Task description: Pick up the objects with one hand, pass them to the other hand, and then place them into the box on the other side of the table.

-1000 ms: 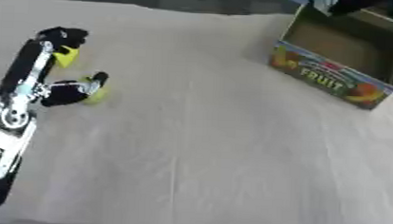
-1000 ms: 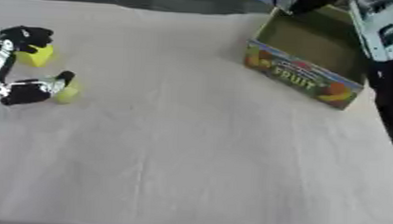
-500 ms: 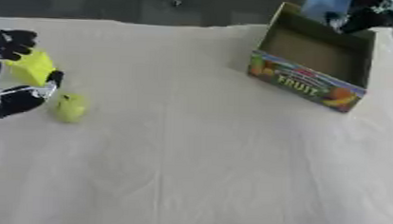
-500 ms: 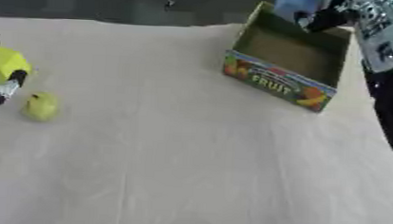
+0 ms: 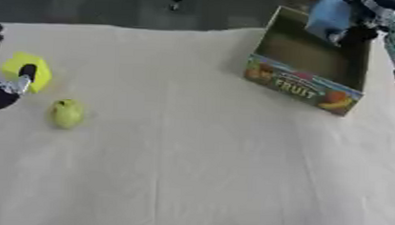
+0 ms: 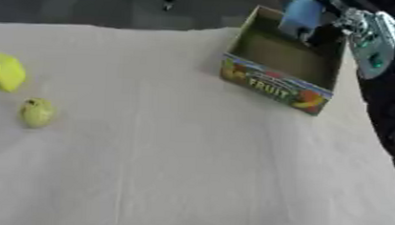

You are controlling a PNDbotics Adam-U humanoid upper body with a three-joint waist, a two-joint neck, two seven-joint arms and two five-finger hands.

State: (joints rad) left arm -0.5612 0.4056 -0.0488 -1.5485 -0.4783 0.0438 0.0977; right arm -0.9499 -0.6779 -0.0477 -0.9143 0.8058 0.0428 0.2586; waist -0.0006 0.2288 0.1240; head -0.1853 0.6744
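Left hand (image 5: 10,89) above yellow block (image 5: 23,68); right hand (image 6: 322,22) clutching blue object (image 6: 302,14) over box (image 6: 273,86).

One fruit box (image 5: 307,66) (printed "FRUIT"), one blue object (image 6: 301,14), one yellow block (image 5: 27,71), one green apple (image 5: 66,113).

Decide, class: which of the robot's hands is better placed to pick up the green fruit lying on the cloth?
Probably the left hand: it sits beside the green fruit, above the yellow object. The right hand is across the table at the box, holding something blue.
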